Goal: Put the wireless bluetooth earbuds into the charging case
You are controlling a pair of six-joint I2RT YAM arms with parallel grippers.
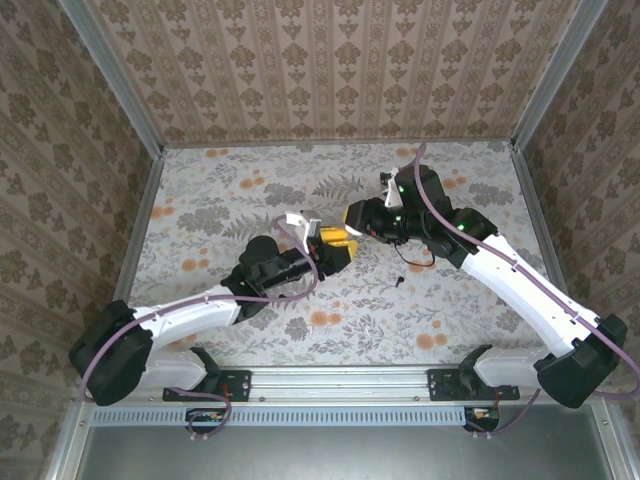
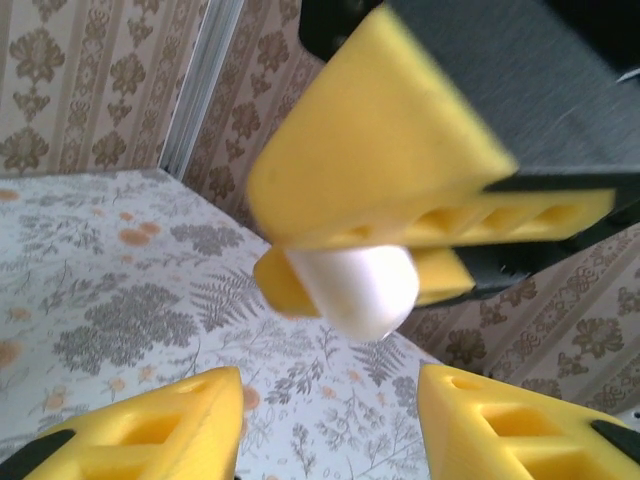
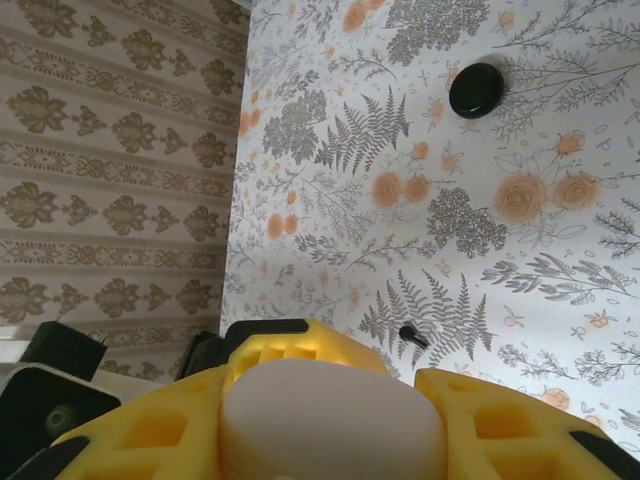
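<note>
The right gripper (image 3: 330,425) is pinching the white charging case (image 3: 330,405) clear of the table (image 3: 520,300), the left gripper (image 2: 330,400) is hovering spread and empty close by, and one tiny black earbud (image 3: 412,337) is lying on the table, likely calling for a level, steady case.

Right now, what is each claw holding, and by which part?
The right claw clamps the white charging case across its opposite sides, with one rounded end sticking out. The left claw is open and holds nothing.
</note>
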